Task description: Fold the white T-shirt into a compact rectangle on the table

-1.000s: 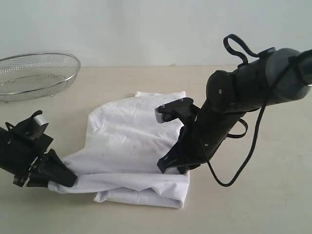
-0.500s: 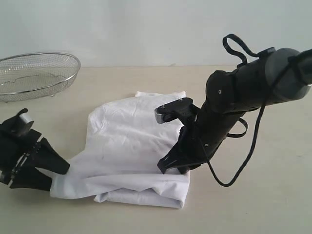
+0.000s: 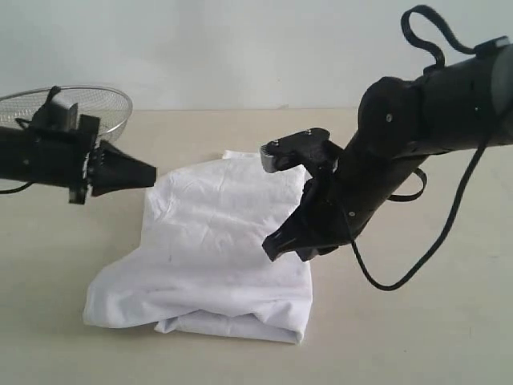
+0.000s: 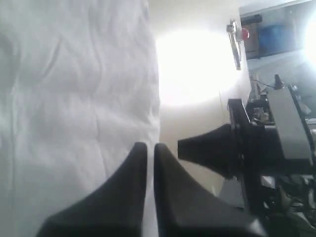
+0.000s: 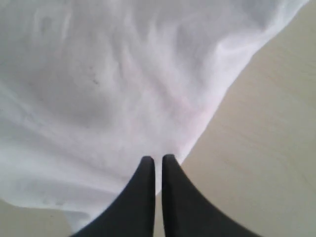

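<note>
We see the black left gripper (image 3: pixel 151 173), released from the rumpled white cotton T-shirt's (image 3: pixel 208 233) near-left corner, now raised far-left, pressed together and empty; the black right gripper (image 3: pixel 276 247) hovers closed, fold unfinished.

White T-shirt (image 3: pixel 216 249) partly folded on beige counter (image 3: pixel 449 337), left pincer (image 3: pixel 148 173) closed, pointing at its far left corner, right pincer (image 3: pixel 280 247) closed over its right side, wire-mesh basket (image 3: pixel 100 100) far left.

white T-shirt (image 3: pixel 212 245) | rumpled, partly folded, plain side up | lying mid-table (image 3: pixel 417 337), pale beige
</note>
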